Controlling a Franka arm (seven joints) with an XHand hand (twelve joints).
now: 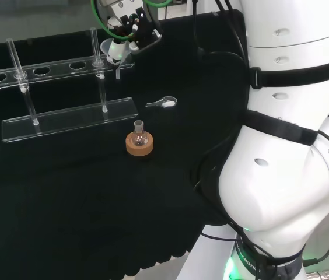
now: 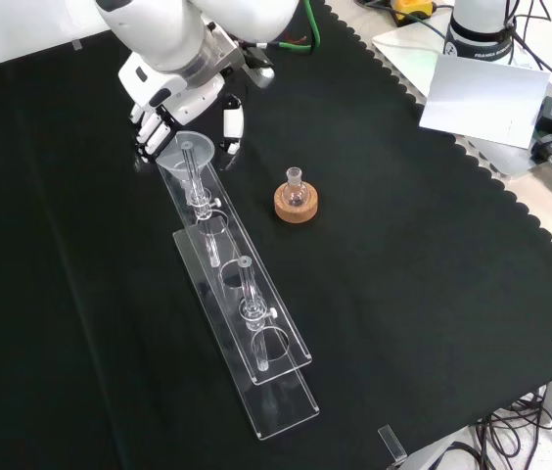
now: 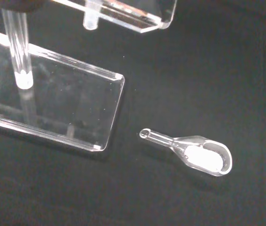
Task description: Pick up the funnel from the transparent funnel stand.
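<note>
I've got the hand (image 2: 173,113) at the funnel (image 2: 187,153) on the stand's (image 2: 281,338) far end — fingers still open around it, not yet lifted.

In my front view the funnel stand (image 2: 256,338) runs from upper left to lower right; the funnel (image 2: 190,157) sits in its upper end hole, with the hand (image 2: 163,108) just behind it. To the stand's right a flask (image 2: 295,186) rests on its cork ring (image 2: 296,206). In my head view a scoop (image 1: 163,103) lies between stand and arm
</note>
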